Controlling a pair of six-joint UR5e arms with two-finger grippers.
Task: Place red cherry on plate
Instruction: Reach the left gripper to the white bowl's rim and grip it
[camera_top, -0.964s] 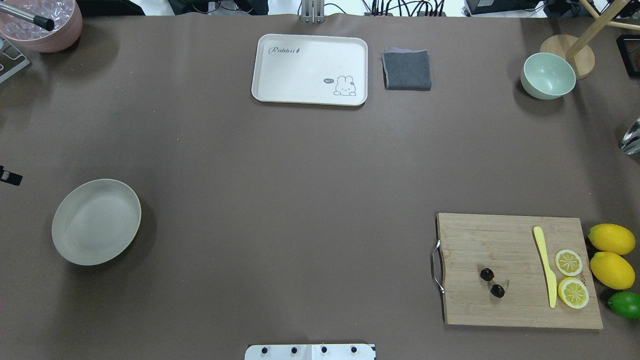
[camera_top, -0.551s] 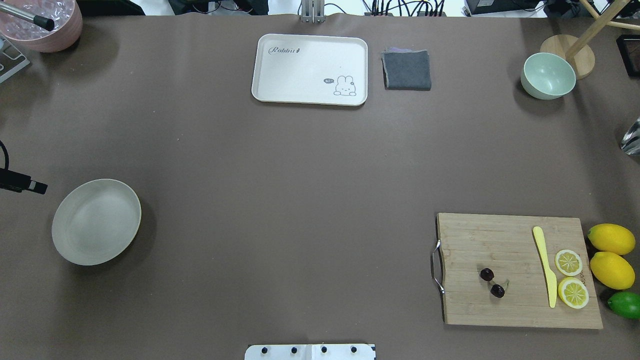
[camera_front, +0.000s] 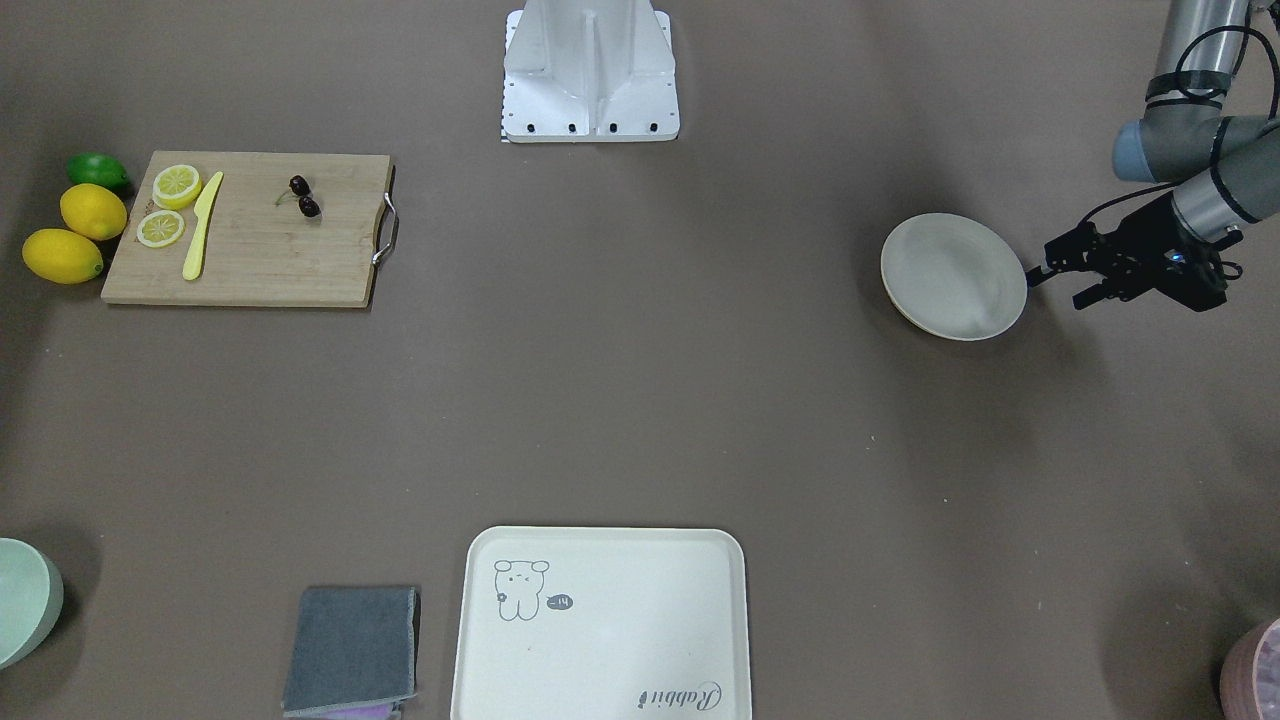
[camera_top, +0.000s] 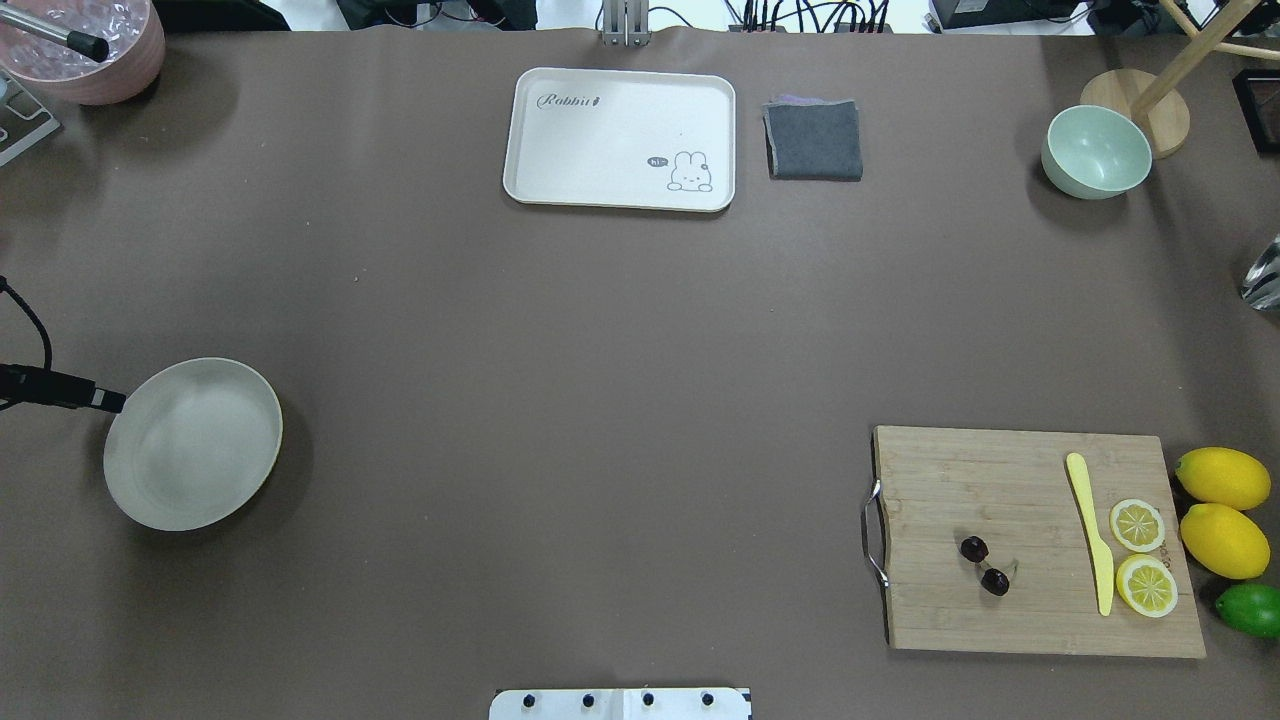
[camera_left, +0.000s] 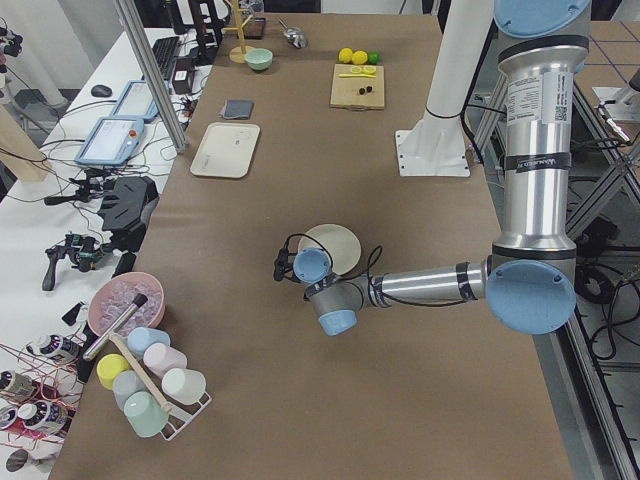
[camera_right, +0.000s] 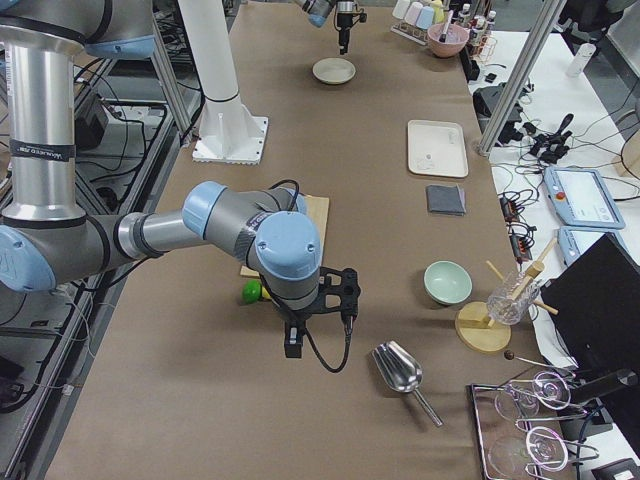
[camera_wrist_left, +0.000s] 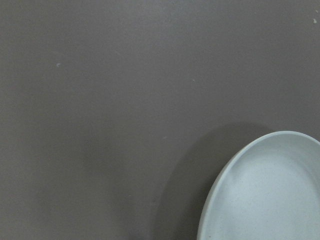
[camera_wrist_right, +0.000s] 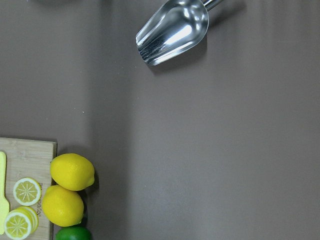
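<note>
The cherries (camera_top: 985, 565) lie on the cutting board (camera_top: 1000, 480) at the table's right, well apart from both grippers. The left gripper (camera_front: 1066, 282) hovers just beside the plate (camera_top: 193, 443), jaws spread and empty. The right gripper (camera_right: 296, 340) hangs right of the lemons (camera_wrist_right: 67, 187); I cannot tell how its jaws stand.

L claw (camera_front: 1063, 286) beside plate (camera_front: 950, 275) (jaws apart)

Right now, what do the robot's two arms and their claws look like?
The left arm and right arm are thick silver tubes joined by rounded pale-blue caps, with black bands; the left one bears a small printed label. The left claw and right claw are black and boxy, each trailed by a thin looping black cable.
</note>
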